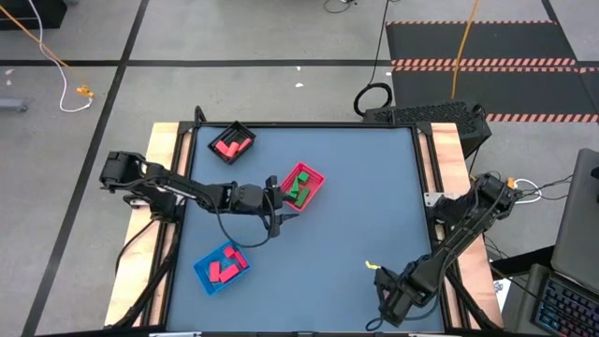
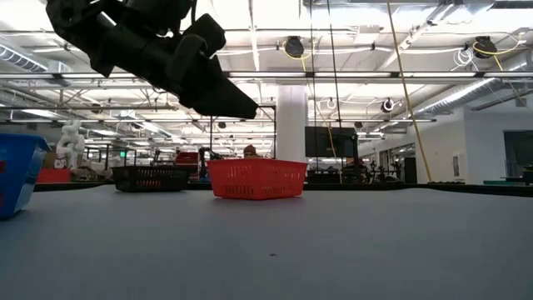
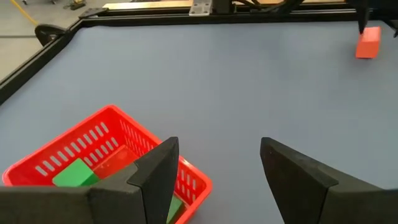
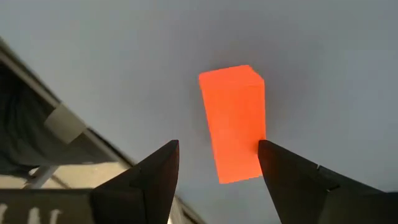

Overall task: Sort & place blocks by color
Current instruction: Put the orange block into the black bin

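The left gripper [image 3: 214, 171] is held with its jaws spread and nothing between them, above the edge of the red tray [image 1: 310, 173]. Its two fingers [image 3: 158, 171] are dark, flat and pointed like wedges. The red tray is a small oblong basket of plastic with slotted walls, and green blocks [image 1: 299, 190] are seen lying inside it on the smooth grey-blue worktop [image 1: 356, 206]. The right gripper [image 4: 217, 168] is kept near the worktop's near right corner, with its jaws also spread. An orange-red block [image 4: 234, 121], a short bar with flat sides and sharp corners, is seen just past those jaws, lying on the worktop and not pinched. Farther off, a black tray [image 1: 232, 142] with red blocks [image 1: 227, 146] in it is set near the far left corner. A blue tray [image 1: 223, 268] is placed near the front left, and more red blocks [image 1: 227, 266] are held in it.
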`<state>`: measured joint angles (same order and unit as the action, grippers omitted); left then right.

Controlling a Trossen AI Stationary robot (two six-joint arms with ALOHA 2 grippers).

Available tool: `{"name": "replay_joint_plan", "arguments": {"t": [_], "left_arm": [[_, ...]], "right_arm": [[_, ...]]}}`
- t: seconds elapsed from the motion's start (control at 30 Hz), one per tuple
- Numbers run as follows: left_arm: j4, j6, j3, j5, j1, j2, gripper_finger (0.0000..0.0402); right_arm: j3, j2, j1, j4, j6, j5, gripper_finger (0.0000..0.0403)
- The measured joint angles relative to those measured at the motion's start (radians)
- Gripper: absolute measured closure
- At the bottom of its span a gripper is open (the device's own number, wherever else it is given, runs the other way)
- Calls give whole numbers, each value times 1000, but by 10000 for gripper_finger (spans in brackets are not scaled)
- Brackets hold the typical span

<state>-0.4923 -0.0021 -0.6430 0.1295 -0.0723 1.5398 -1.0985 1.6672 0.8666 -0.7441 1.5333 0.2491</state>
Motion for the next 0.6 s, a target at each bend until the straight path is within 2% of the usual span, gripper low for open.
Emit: {"name": "replay_joint_plan", "arguments": {"t": [0.2, 0.6], "left_arm": [[2, -2, 0, 0, -12, 0, 172], [2, -6, 0, 0, -23, 0, 172]], "right_arm": [[2, 21, 0, -62, -36, -18, 188], [2, 99, 0, -61, -84, -14, 188]]}}
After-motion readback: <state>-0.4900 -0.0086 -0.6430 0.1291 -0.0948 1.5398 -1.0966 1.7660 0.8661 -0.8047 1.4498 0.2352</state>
